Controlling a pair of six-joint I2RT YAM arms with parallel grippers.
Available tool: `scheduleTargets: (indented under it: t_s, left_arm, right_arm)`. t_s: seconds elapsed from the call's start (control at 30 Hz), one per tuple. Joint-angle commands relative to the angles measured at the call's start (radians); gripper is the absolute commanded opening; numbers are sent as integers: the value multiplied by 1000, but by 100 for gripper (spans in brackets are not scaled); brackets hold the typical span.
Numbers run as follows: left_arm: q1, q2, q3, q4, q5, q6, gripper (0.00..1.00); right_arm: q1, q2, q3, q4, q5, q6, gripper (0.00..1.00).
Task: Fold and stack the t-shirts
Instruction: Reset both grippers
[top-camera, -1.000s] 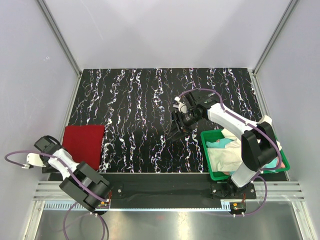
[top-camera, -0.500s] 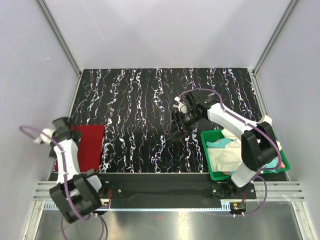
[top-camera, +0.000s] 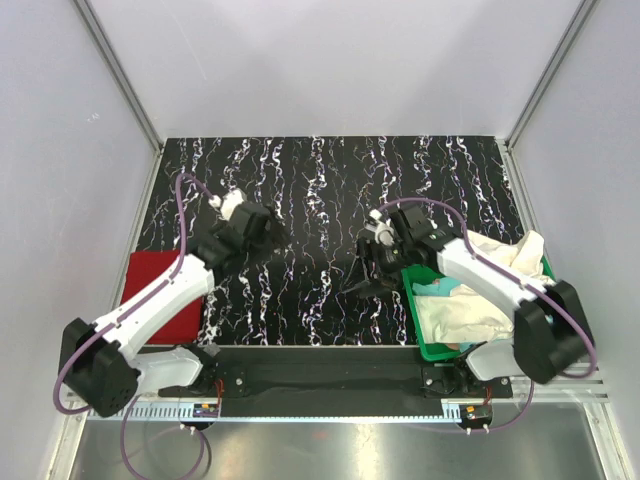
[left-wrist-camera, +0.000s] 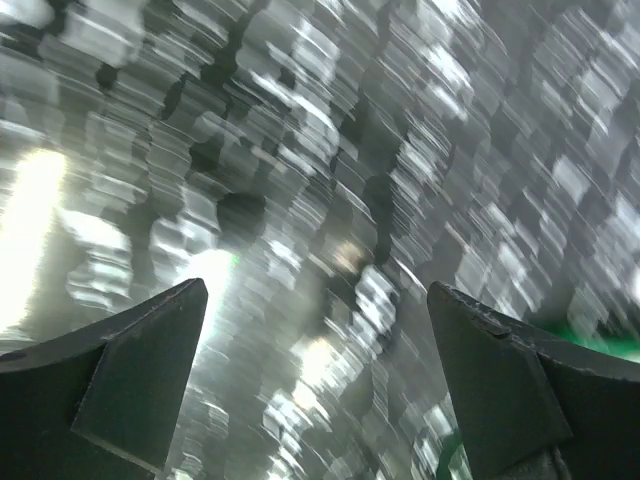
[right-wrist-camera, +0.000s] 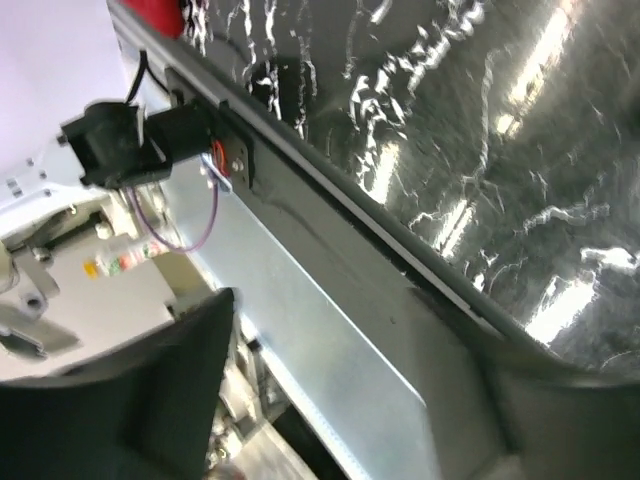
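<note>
Top external view shows us the bench (top-camera: 320, 170); one red shirt (top-camera: 150, 272) lies folded behind the left tool (left-wrist-camera: 315, 300). Cream shirt (top-camera: 460, 315) and teal shirt (top-camera: 440, 288) fill the bin (top-camera: 411, 315) beside the right tool (right-wrist-camera: 350, 335). Both tools gape empty; we judge most folding remains.

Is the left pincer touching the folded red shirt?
Apart. The top view shows the left pincer over the black marbled tabletop, clear of the folded deep red cloth t-shirt.
</note>
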Motion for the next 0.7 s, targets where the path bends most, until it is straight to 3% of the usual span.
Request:
scheduleTargets:
  t_s: [0.0,0.03,0.07,0.17,0.23,0.3,0.4,0.5,0.6,0.63,0.67]
  left_arm:
    - [-76,-126,-161,243,207,-83,99]
    - [-77,-170,-200,322,250,-101,99]
    - [-78,-192,-234,366,345,-103,99]
    - [-85,-301,-346,496,453,-86,99]
    - [-87,-413,-456,619,502,-96,99]
    - [-88,-502,-540,691,531,-126,99]
    - [-88,-769,-714,879,543,-199,99]
    - [-79,-951,-803,854,505,-222,99]
    - [-79,-1265,-909,878,481,-264,99]
    - [-79,-1331,-953,956,462,-362,99]
    - [-78,-1332,-1110,1075,467,-433,99]
  right_arm:
    - [5,-181,-129,190,114,173,80]
    - [5,-210,-186,220,160,212,99]
    - [3,-238,-216,239,176,231,100]
    - [5,-359,-377,404,211,356,100]
    - [6,-496,-547,588,265,503,100]
    - [5,-673,-658,662,324,596,100]
    - [8,-943,-795,620,424,697,100]
    - [6,-1220,-832,441,487,730,100]
    - [10,-1425,-827,272,539,745,100]
    - [8,-1391,-812,335,486,733,100]
    - [9,-1334,-817,413,442,725,100]
